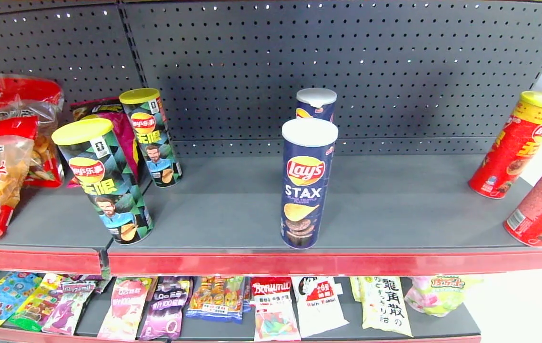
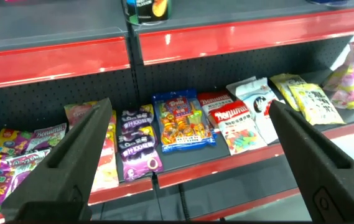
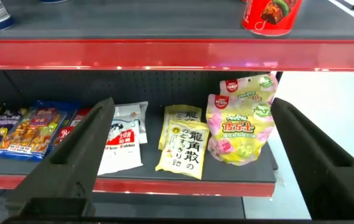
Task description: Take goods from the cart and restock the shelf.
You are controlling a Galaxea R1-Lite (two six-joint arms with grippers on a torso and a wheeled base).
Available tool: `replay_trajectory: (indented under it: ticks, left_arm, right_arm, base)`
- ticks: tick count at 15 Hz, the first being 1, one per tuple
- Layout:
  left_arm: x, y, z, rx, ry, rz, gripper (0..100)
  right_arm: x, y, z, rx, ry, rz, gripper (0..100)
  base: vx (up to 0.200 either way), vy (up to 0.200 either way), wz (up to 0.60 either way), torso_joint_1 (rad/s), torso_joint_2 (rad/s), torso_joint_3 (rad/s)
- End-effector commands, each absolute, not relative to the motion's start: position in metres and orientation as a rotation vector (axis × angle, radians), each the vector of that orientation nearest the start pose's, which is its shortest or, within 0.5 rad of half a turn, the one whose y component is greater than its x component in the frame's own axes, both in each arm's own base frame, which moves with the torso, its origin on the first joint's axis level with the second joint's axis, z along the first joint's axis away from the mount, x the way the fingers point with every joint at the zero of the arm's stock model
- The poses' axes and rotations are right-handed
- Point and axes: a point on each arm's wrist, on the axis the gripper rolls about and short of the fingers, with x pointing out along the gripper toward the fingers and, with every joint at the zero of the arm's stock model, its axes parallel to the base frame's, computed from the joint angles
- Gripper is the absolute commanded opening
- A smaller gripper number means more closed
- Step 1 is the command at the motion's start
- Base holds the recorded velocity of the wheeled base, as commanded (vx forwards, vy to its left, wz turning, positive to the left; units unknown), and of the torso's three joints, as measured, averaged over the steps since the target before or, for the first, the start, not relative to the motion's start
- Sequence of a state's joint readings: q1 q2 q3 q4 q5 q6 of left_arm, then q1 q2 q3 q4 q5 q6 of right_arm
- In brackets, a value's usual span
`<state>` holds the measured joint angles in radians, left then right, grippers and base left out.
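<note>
While both arms hang low before the lower shelf (image 1: pixel 447 328), neither carries anything: the left gripper (image 2: pixel 189 106) has its fingers (image 2: pixel 77 155) spread wide on empty air, and the right gripper (image 3: pixel 192 102) is spread the same way. Above them, past the red lip, runs the upper shelf (image 1: pixel 395 205). Two blue cans (image 1: pixel 306 183) stand upright there, one behind the other at the middle, with green cans (image 1: pixel 104 186) to the left and red cans (image 1: pixel 514 143) at the right end. A bare stretch lies between blue and red, toward the robot's right, so the right arm looks nearer to fill it. A can would go in long axis upright, up and forward from the fingers. With nothing held, fetching from the cart seems the step due
</note>
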<state>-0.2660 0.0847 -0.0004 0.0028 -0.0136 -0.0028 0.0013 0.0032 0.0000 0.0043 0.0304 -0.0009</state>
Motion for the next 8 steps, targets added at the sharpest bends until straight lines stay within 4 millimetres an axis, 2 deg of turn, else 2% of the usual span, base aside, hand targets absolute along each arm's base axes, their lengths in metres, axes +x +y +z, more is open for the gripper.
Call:
replay_trajectory:
  ticks: [1,3,4,5,7,8]
  left_arm:
    - [-0.016,0.004,0.077,0.008,0.087,-0.279,100]
    - [-0.016,0.004,0.077,0.022,0.081,-0.289,100]
    - [-0.017,0.004,0.077,0.037,0.063,-0.321,100]
    - [-0.02,0.006,0.077,0.042,0.018,-0.425,100]
    - [-0.021,0.007,0.076,0.07,-0.002,-0.45,100]
    - [-0.023,0.008,0.094,0.055,-0.037,-0.455,100]
  right_arm:
    - [-0.023,0.001,0.075,0.0,0.006,0.032,100]
    - [-0.023,0.001,0.075,0.0,0.006,0.034,100]
    - [-0.023,0.001,0.075,-0.003,0.006,0.034,100]
    - [-0.023,0.001,0.075,0.002,0.006,0.034,100]
    - [-0.023,0.001,0.075,0.002,0.008,0.034,100]
    - [-0.023,0.001,0.075,0.002,0.006,0.034,100]
  base:
    - [0.0,0.0,0.0,0.0,0.0,0.0]
    - [0.0,0.0,0.0,0.0,0.0,0.0]
    - [0.0,0.0,0.0,0.0,0.0,0.0]
    - [0.0,0.0,0.0,0.0,0.0,0.0]
    - [0.0,0.0,0.0,0.0,0.0,0.0]
    - [0.0,0.0,0.0,0.0,0.0,0.0]
